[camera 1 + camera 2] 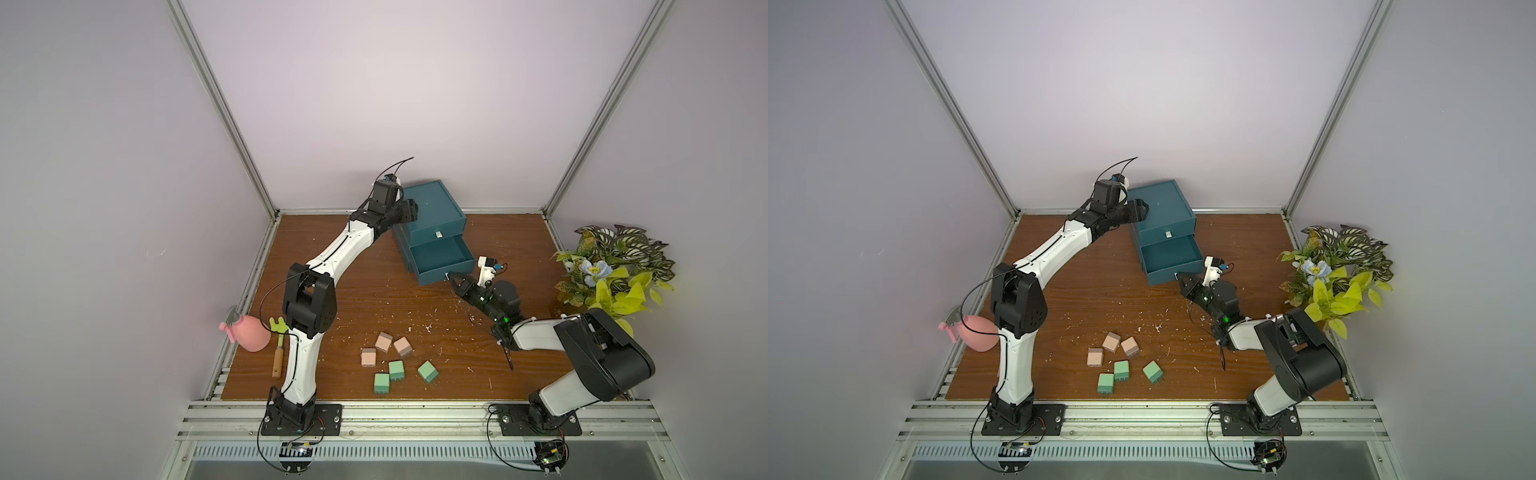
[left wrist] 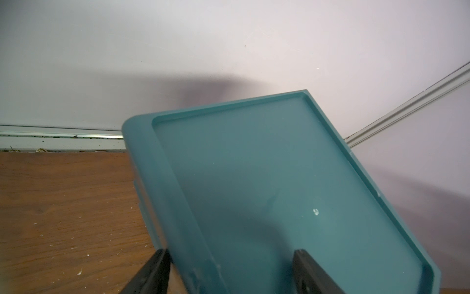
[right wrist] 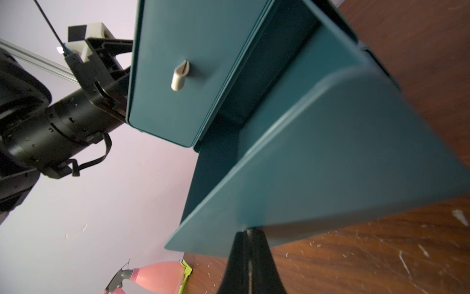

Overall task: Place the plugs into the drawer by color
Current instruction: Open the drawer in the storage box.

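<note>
Drawer [image 1: 436,275] out, front in closed right claw [image 1: 452,278]; cabinet [image 1: 432,208] rim gripped by left claw [image 1: 413,209]; plugs [image 1: 396,370] nearby.

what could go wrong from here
1. The right gripper pinches just the drawer front; pulling further might bring it right out of the cabinet.
2. The left gripper holds the cabinet at one top edge only, so it may twist or tip.
3. Peach plugs and green plugs lie close together; a grab could nudge neighbours.
</note>
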You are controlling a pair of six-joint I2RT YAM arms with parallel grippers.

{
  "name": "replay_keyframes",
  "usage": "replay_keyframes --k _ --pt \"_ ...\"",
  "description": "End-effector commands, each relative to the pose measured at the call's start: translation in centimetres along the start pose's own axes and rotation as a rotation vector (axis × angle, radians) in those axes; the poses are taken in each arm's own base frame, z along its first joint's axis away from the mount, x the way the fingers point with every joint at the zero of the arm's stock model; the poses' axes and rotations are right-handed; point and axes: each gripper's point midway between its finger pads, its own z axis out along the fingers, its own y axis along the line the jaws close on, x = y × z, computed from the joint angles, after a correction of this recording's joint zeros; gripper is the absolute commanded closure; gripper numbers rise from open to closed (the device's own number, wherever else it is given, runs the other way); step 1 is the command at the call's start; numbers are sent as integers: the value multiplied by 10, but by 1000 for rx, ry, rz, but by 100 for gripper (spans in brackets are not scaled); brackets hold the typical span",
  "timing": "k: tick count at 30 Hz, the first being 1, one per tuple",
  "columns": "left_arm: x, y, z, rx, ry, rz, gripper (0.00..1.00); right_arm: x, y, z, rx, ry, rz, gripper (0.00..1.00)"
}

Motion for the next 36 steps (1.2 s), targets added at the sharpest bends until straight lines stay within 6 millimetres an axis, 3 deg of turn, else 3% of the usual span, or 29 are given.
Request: replay_keyframes --k 1,16,21,28,33,36 --pt "50 17 20 -44 137 -1 29 1 14 -7 -29 -2 -49 100" --pt "51 19 20 -49 140 1 29 14 0 -3 15 43 -64 100" --pt "48 17 17 -47 134 3 29 16 1 -2 7 61 -82 83" --pt "25 6 -4 -32 85 16 28 18 12 -17 47 104 -220 62" --pt "18 3 -27 -37 63 23 28 37 28 -25 93 158 -363 59" --pt "20 5 -43 -50 56 27 28 60 43 -27 110 207 -467 58"
